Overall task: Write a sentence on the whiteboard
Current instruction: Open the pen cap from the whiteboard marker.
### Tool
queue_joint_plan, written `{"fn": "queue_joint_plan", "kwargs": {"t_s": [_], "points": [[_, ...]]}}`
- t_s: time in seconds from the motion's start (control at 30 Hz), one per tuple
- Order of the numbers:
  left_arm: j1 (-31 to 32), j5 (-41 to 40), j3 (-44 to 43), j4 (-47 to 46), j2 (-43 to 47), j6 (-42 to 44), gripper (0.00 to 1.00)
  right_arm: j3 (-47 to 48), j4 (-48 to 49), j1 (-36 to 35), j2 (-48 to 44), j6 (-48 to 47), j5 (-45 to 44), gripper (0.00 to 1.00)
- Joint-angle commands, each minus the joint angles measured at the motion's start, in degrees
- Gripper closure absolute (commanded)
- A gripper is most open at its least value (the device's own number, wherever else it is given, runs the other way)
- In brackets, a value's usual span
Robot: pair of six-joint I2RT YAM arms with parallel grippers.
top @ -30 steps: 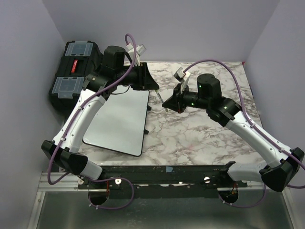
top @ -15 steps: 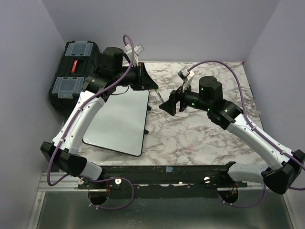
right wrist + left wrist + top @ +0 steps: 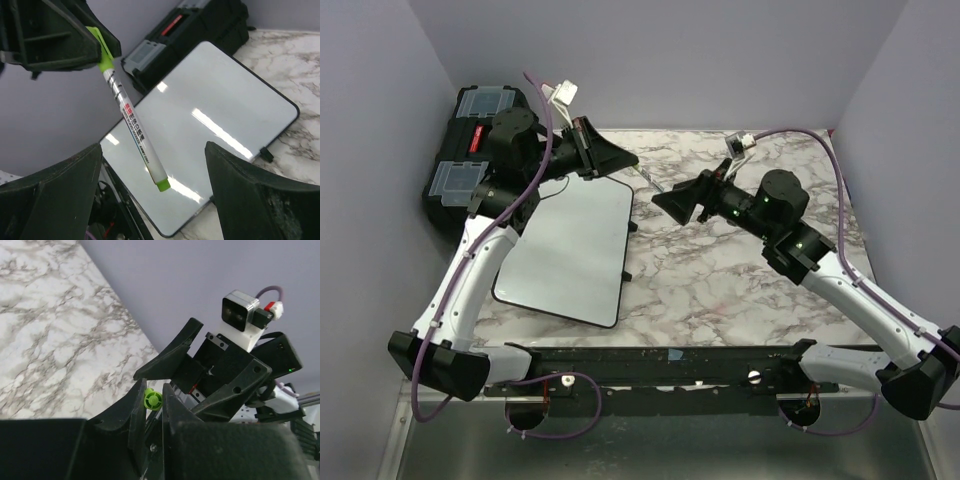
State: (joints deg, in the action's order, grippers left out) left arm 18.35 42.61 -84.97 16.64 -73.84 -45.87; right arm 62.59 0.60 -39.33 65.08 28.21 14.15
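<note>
From above, the whiteboard (image 3: 570, 255) lies flat on the left part of the marble table (image 3: 740, 270). Its long left edge runs close to the table's left side, and its upper left corner is just beside the black toolbox (image 3: 470, 150), which sits against the left wall. The board's face shows plain white. The left gripper (image 3: 620, 163) hangs above the board's upper right corner with its jaws narrow. The right gripper (image 3: 670, 200) faces it from the right with its jaws spread wide, just beside it but not touching. Bare marble fills the centre and right of the frame, bounded by purple walls at the back and both sides.

In the left wrist view, the left jaws at lower centre are pinched on the green end of a marker (image 3: 152, 400). The right gripper's black fingers reach in from the right, close to it. Marble fills the upper left, and its far edge meets the wall along a diagonal.

In the right wrist view, the right fingers (image 3: 55, 195) sit at the lower corners, far apart, with the marker's free tip between them. The marker hangs tilted from the left gripper at upper left, its free green tip low in the middle, above the board. The board spans the centre, its rounded black rim meeting marble at the right, with the toolbox beyond its top edge.
</note>
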Motion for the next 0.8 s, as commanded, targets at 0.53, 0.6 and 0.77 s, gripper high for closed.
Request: {"fn": "queue_joint_plan", "kwargs": {"t_s": [0.53, 0.6, 0.77], "points": [[-2.0, 5.5, 11.7, -56.4, 0.7, -38.2, 1.00, -2.2, 38.2, 0.2, 2.9, 22.0, 8.0, 0.30], [-2.0, 5.3, 11.9, -57.2, 0.8, -38.2, 1.00, -1.9, 39.5, 0.2, 3.6, 22.6, 8.0, 0.32], [-1.9, 4.9, 12.8, -57.1, 1.0, -37.6, 1.00, -1.3, 41.8, 0.3, 5.0, 23.7, 7.4, 0.36]]}}
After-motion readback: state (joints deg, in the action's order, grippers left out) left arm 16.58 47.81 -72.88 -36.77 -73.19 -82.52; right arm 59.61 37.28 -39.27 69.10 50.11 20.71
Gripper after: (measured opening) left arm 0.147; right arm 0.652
